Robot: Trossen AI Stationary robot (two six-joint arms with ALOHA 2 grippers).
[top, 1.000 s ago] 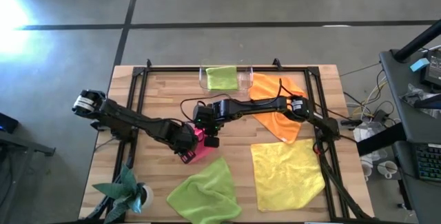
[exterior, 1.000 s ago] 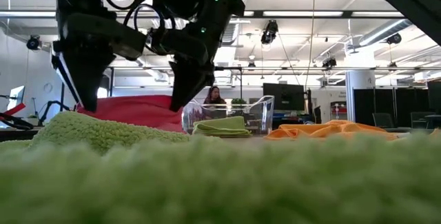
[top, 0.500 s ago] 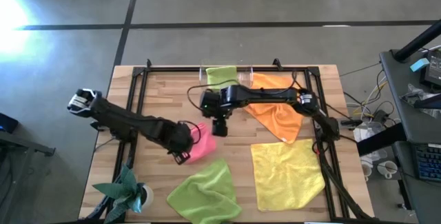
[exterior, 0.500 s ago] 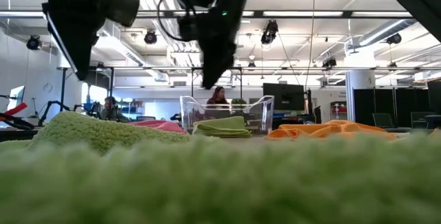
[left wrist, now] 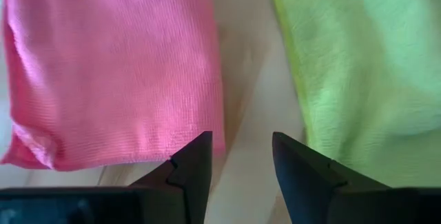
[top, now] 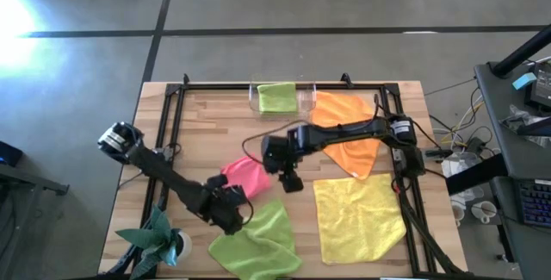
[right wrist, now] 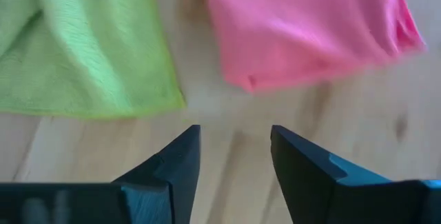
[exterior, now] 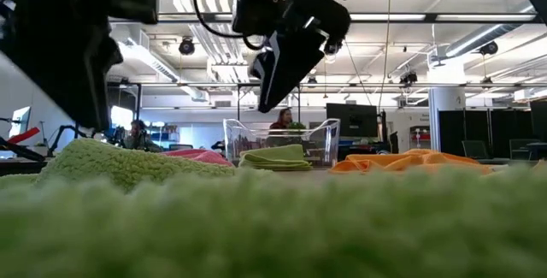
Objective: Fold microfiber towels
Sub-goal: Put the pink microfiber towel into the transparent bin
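Near the middle of the worktop point(top: 207, 125), the folded hot pink towel point(top: 244, 177) is laid flat, with nothing gripping it. The right gripper point(top: 291, 182) is positioned just beside the pink towel's edge, above bare wood; its fingers point(right wrist: 172, 165) are spread and nothing is held between them. The left gripper point(top: 240, 214) is held between the pink towel and the crumpled lime green towel point(top: 258, 241) at the front edge; its fingers point(left wrist: 193, 162) are likewise spread and empty. A second lime green towel point(top: 276, 96) is stored folded in the clear tray point(top: 306, 99) at the back. The orange towel point(top: 349, 138) is spread beside the tray, and the yellow towel point(top: 357, 215) is spread in front of it.
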